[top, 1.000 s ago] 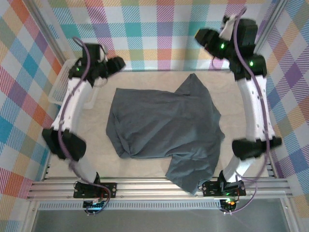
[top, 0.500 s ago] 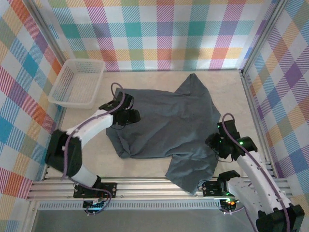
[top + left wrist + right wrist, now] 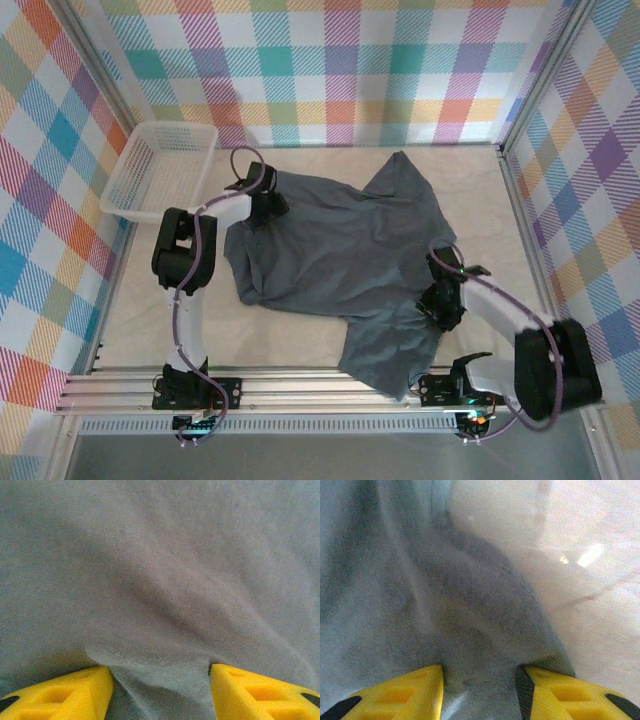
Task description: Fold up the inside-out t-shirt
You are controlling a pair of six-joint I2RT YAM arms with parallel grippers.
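You can see the left gripper (image 3: pixel 263 206) and right gripper (image 3: pixel 441 300) low on the inside-out t-shirt (image 3: pixel 340 250). Each wrist view cuts off all but 2 yellow fingertips (image 3: pixel 65 695), standing apart with a ridge of cloth between them, so you cannot tell whether either is clamped or loose. The shirt lies rumpled across the middle of the beige table (image 3: pixel 290 340), 1 corner reaching the near rail (image 3: pixel 300 385), with a white mesh basket (image 3: pixel 168 127) at far left and plaid walls (image 3: pixel 340 70) around.

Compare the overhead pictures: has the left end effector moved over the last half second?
Yes. The left end effector moved up the frame, away from the robot: it was below the white basket and is now about level with its near rim.
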